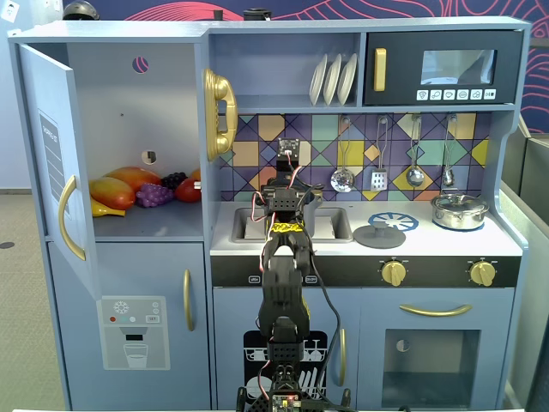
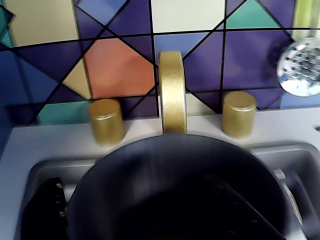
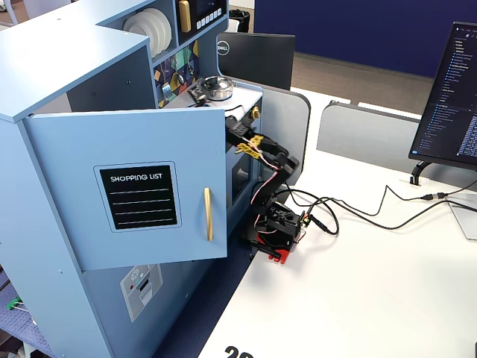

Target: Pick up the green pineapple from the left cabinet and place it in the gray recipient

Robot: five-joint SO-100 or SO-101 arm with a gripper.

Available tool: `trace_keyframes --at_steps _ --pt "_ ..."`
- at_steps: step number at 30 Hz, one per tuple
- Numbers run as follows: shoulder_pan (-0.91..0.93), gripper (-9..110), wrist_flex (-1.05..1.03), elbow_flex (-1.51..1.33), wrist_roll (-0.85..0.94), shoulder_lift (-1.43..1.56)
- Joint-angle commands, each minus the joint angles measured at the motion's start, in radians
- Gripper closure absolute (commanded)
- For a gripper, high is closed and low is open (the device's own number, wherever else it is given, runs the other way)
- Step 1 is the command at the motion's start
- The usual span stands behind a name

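Hovering over the gray recipient (image 2: 175,185), the hand (image 1: 287,199) faces the faucet (image 2: 172,90).

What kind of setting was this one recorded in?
Most likely an office or lab: the toy kitchen stands against a white desk with a computer monitor and trailing cables, office partitions behind it. The arm is mounted at the desk edge and reaches over the toy sink.

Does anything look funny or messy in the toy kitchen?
Nothing looks broken or spilled. The left cabinet door hangs wide open, with toy fruit piled loosely on its shelf. A dark pot sits in the sink rather than on the stove.
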State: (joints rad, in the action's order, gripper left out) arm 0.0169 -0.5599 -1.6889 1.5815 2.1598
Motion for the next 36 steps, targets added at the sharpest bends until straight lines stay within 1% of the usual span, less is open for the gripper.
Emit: trace_keyframes --at_steps 1,3,6,7,9,11,13,14,18,21,25,31,32,34,36 --pt "-0.011 81 -0.199 -0.057 -0.025 0.321" --pt "-0.011 84 -0.278 -0.17 -0.015 0.476" --pt "0.006 90 -0.503 -0.281 0.002 0.652" --pt "0.014 93 -0.594 -0.305 0.034 0.69" --pt "0.023 94 -0.735 -0.357 0.078 0.741" --pt "0.025 97 -0.808 -0.426 0.063 0.772" --pt "0.023 101 -0.842 -0.508 0.038 0.784" --pt "0.017 101 -0.85 -0.552 0.048 0.785" --pt "-0.012 101 -0.838 -0.727 0.089 0.773" --pt "-0.023 101 -0.733 -0.882 0.018 0.764" --pt "-0.034 101 -0.6 -1.077 -0.008 0.772" --pt "-0.058 101 -0.431 -1.295 -0.048 0.772" --pt "-0.066 101 -0.426 -1.312 -0.037 0.773" --pt "-0.115 101 -0.405 -1.313 -0.106 0.742" --pt "-0.14 101 -0.428 -1.313 -0.104 0.755"
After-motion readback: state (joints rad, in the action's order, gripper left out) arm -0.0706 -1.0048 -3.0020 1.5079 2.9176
